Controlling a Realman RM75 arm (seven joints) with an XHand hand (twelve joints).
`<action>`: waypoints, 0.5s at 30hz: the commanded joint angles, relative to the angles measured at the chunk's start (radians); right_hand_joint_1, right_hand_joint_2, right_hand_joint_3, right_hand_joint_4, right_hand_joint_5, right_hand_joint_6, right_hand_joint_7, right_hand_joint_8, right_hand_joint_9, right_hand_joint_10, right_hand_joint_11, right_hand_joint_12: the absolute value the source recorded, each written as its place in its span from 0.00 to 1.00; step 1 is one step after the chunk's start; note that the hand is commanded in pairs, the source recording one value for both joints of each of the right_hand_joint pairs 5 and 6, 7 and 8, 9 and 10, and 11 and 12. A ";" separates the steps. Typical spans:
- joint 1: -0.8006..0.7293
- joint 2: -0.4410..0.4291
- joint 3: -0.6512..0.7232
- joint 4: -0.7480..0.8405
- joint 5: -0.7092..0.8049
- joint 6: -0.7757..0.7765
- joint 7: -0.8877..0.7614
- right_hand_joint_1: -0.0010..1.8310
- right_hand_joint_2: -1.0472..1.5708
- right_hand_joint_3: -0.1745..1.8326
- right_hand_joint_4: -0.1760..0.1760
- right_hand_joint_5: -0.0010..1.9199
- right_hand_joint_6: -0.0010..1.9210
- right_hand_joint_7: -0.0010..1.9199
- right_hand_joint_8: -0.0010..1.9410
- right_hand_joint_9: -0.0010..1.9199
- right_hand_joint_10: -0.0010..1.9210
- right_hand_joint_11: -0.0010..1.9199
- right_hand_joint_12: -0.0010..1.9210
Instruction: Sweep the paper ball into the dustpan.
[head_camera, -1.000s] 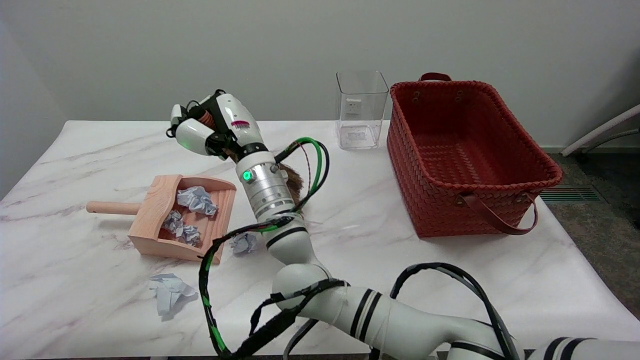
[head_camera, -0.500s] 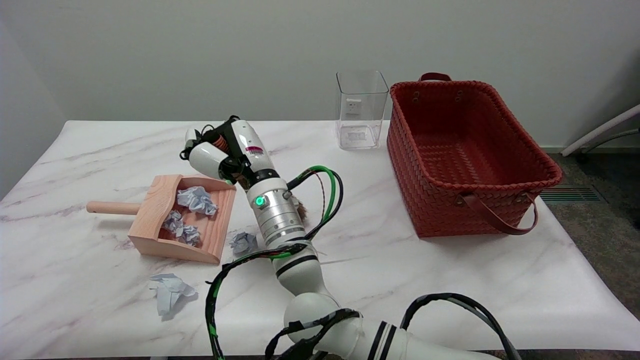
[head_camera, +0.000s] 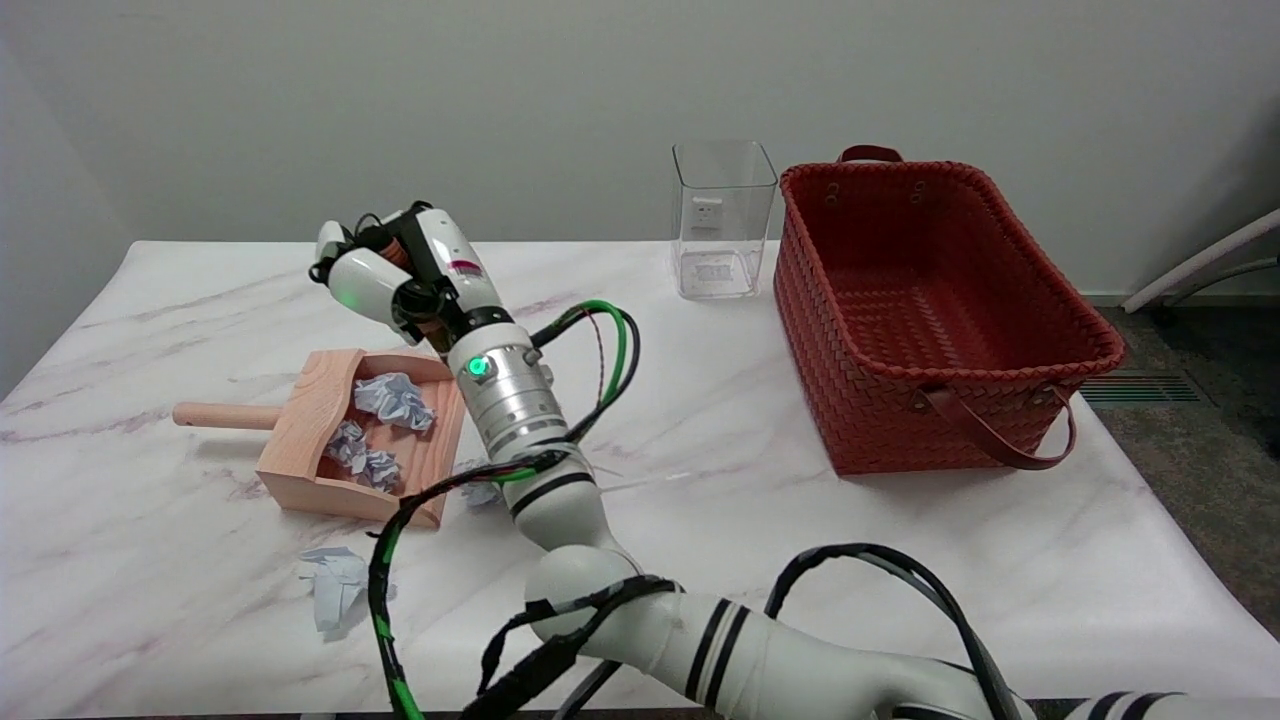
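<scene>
The marble-patterned table (head_camera: 900, 560) stands against a plain grey wall; the right hand (head_camera: 385, 275) hangs above the far edge of the wooden dustpan (head_camera: 300, 440), fingers wrapped around a brown brush handle (head_camera: 398, 247), the bristles hidden behind the forearm. Count: three crumpled paper balls in the pan (head_camera: 392, 398); one paper ball (head_camera: 478, 490) at its open mouth, partly hidden by the arm; one flatter wad (head_camera: 335, 588) nearer the front edge; one red basket (head_camera: 930, 310); one clear container (head_camera: 722, 215). The paper looks light, soft and apt to roll or skid; judged best pushed low with the bristles, not grasped.
</scene>
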 joint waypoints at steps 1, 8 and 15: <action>0.148 -0.087 0.000 -0.210 -0.074 0.018 0.233 0.47 0.90 0.84 0.50 1.00 1.00 1.00 0.99 1.00 1.00 0.98 0.98; 0.180 -0.101 0.013 -0.216 -0.061 0.017 0.257 0.45 0.92 0.79 0.50 1.00 1.00 1.00 0.99 1.00 1.00 0.99 0.99; 0.293 -0.171 0.087 -0.299 -0.060 -0.028 0.368 0.42 0.94 0.75 0.50 1.00 1.00 1.00 0.99 1.00 1.00 1.00 1.00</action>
